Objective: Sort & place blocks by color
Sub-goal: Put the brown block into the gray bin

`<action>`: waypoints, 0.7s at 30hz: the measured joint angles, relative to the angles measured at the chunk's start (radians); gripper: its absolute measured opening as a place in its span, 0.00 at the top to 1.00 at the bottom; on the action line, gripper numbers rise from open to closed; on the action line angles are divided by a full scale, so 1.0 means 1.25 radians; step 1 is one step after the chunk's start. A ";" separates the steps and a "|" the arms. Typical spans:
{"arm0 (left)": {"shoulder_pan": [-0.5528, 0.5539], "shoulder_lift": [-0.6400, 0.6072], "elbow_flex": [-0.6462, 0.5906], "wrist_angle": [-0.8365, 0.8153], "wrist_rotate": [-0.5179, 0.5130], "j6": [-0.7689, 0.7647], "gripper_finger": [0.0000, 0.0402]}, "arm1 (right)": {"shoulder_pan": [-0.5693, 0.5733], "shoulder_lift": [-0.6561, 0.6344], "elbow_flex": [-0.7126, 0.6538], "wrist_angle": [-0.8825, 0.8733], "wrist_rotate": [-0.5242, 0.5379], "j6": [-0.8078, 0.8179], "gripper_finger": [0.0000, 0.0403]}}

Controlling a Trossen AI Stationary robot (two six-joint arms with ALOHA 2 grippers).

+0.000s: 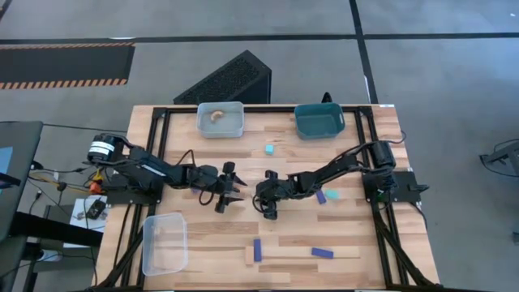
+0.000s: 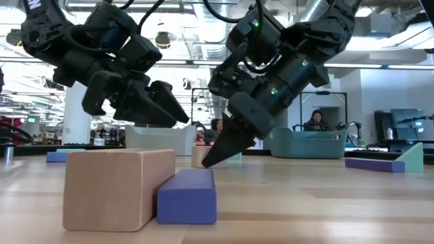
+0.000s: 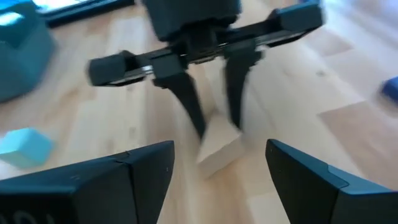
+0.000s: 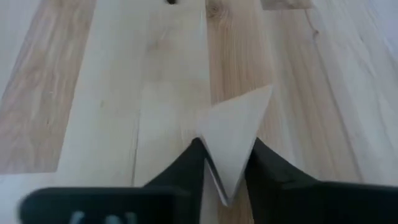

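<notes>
My right gripper (image 1: 267, 206) is at mid-table, shut on a tan wooden wedge (image 4: 233, 118). My left gripper (image 1: 235, 188) hovers just left of it, open, its fingers facing the wedge (image 3: 217, 152) from a short distance without touching. Elsewhere on the table lie a cyan cube (image 1: 269, 150), a blue bar (image 1: 321, 196) beside a cyan piece (image 1: 332, 195), two blue bars (image 1: 257, 250) (image 1: 322, 252) and a long tan strip (image 1: 304, 258) near the front edge. My right gripper pinches the tan wedge by its two flat faces near one corner (image 4: 225, 177), between the two fingers (image 3: 189, 102). The fingers slant down from the table's right. The wedge points away past the fingertips, and I cannot tell whether it is clear of the table.
A clear bin (image 1: 220, 119) holding a curved tan piece and a teal bin (image 1: 319, 120) stand at the far edge. Another clear bin (image 1: 165, 243) sits near-left. In the low view, a tan block (image 2: 119, 186) and blue block (image 2: 188, 195) are close in front.
</notes>
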 joint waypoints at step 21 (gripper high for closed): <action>0.187 -0.001 0.000 0.061 0.185 -0.458 0.39 | 0.054 -0.055 0.068 -0.062 0.396 -0.192 0.85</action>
